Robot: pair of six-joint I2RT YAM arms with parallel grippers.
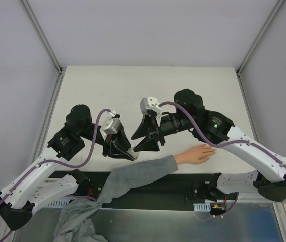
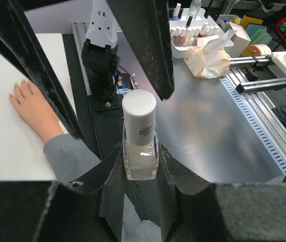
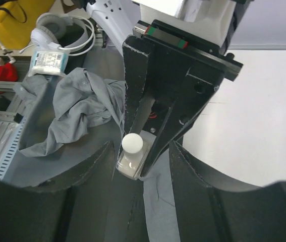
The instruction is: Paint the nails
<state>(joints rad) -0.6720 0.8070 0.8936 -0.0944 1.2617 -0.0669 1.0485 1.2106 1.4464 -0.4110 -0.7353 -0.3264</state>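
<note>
The left tool points sideways, clamped on a clear, white-capped bottle; the right tool frames it, dark fingers apart; crumpled grey cloth lies left; white surface right.

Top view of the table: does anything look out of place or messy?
Mostly tidy. The odd bit is the grey sleeve: behind the hand it trails off the near edge of the table into a crumpled heap on the metal bench. The bottle in the left pincer is capped, and nothing looks spilled.

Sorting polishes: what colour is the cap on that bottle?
The bottle has a white cap; clearest in left wrist view.
</note>
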